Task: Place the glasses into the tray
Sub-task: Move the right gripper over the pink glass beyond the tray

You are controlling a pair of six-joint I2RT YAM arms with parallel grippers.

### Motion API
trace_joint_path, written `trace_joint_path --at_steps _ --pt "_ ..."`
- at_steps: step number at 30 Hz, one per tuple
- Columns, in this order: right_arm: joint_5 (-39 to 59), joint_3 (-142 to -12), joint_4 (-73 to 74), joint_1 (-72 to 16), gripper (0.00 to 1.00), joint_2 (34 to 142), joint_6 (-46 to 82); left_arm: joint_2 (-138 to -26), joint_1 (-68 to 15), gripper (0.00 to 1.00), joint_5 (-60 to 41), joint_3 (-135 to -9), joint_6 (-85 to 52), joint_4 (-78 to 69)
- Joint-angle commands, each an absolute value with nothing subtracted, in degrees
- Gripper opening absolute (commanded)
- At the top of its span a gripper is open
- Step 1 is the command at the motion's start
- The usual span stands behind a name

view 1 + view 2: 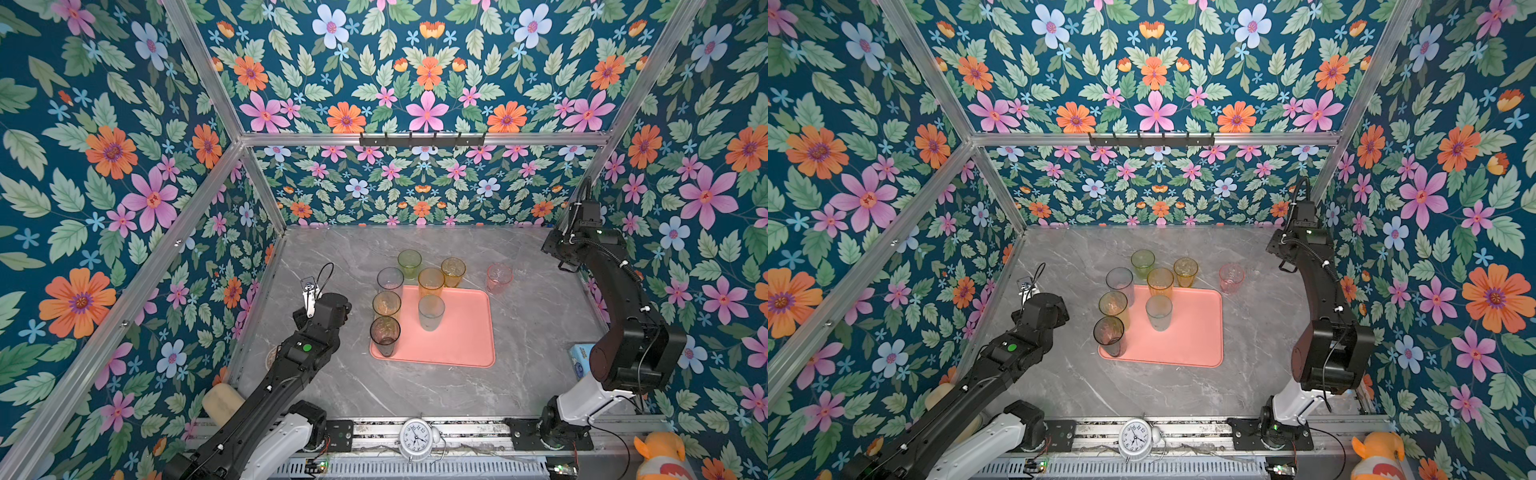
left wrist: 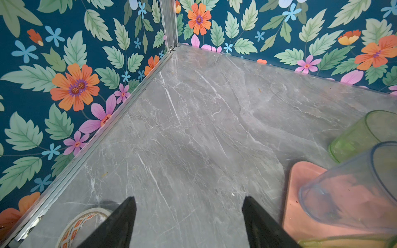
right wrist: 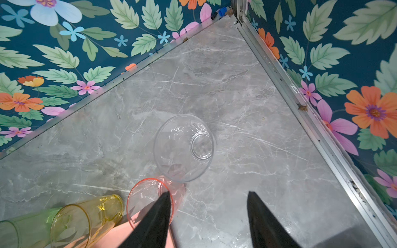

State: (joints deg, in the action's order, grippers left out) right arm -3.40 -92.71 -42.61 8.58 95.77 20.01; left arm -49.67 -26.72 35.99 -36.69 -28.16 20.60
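Left fingers (image 2: 120,223) and right fingers (image 3: 154,219) stand apart, empty; reaching for the far-right pink glass (image 3: 140,199), the right pair might clip the clear glass (image 3: 184,148) just beside it, toppling both.

Salmon-pink tray (image 1: 461,340): lying flat. Upright on it: pale blue glass (image 1: 431,312) central, tall amber glass (image 1: 431,282) at 12 o'clock, and smoky glass (image 1: 385,336), olive glass (image 1: 386,304) and grey-blue glass (image 1: 390,279) along the 9 o'clock edge. Upright off the tray: green glass (image 1: 409,262) at 11, short amber glass (image 1: 453,271) at 12, pink glass (image 1: 499,277) at 1 o'clock.
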Motion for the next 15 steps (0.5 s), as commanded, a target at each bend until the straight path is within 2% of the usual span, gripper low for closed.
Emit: trace_joint_path --at_steps 1,15 --pt "-2.2 -93.4 -41.0 9.0 0.59 97.9 21.2 -49.8 -26.7 0.8 36.2 -36.7 -28.6 20.5" --pt "-1.7 -94.1 -40.8 9.5 0.59 103.5 21.9 -49.9 -26.7 0.8 36.2 -36.7 -28.9 21.1"
